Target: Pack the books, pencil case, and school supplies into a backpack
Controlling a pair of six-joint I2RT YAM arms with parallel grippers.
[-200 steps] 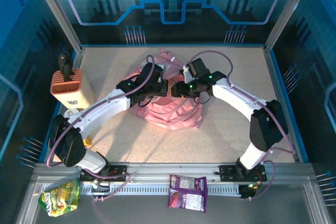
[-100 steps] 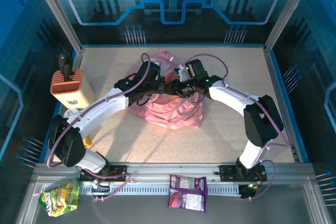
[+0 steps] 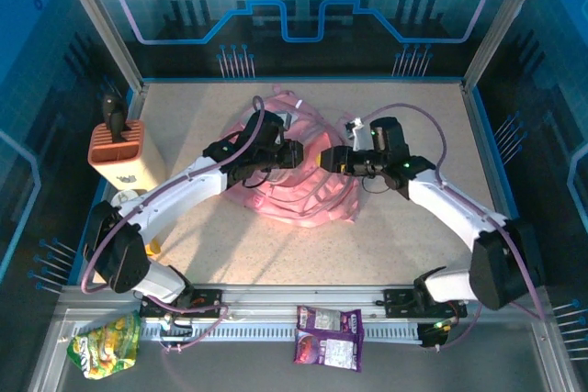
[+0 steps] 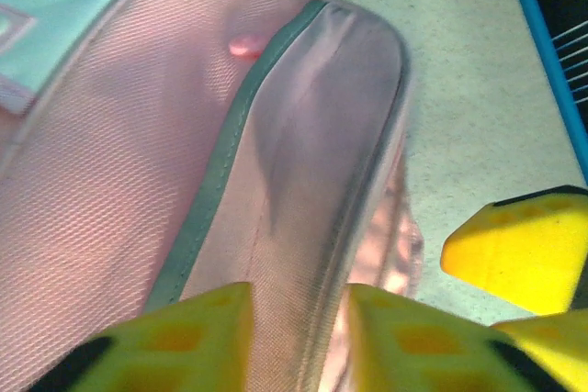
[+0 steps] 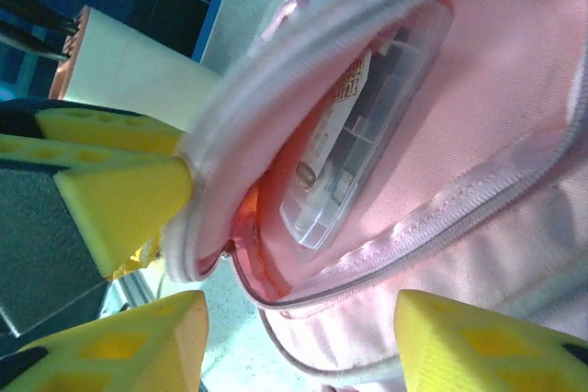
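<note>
The pink backpack [image 3: 299, 188] lies in the middle of the table with its zip mouth [image 5: 276, 254] gaping. Inside the mouth lies a slim clear case with a printed label, the school supplies [image 5: 367, 135]. My left gripper [image 3: 292, 154] stands at the mouth's left rim; its jaws [image 4: 299, 305] are apart, with mesh fabric and zip edge [image 4: 303, 181] lying loosely between them. My right gripper [image 3: 324, 158] faces it from the right, open wide [image 5: 299, 337] around the lower rim. The left fingers [image 5: 124, 195] show beside the rim. The books and the pencil case are hidden.
An orange-and-cream block holder [image 3: 122, 153] stands at the table's left edge. On the front rail lie a green snack bag [image 3: 106, 344] and a purple snack packet [image 3: 328, 337]. Pink straps [image 3: 317, 213] trail toward the near side.
The left jaws went from shut to apart. The right arm drew back to the right and its jaws stayed about as open. The backpack has kept nearly the same shape.
</note>
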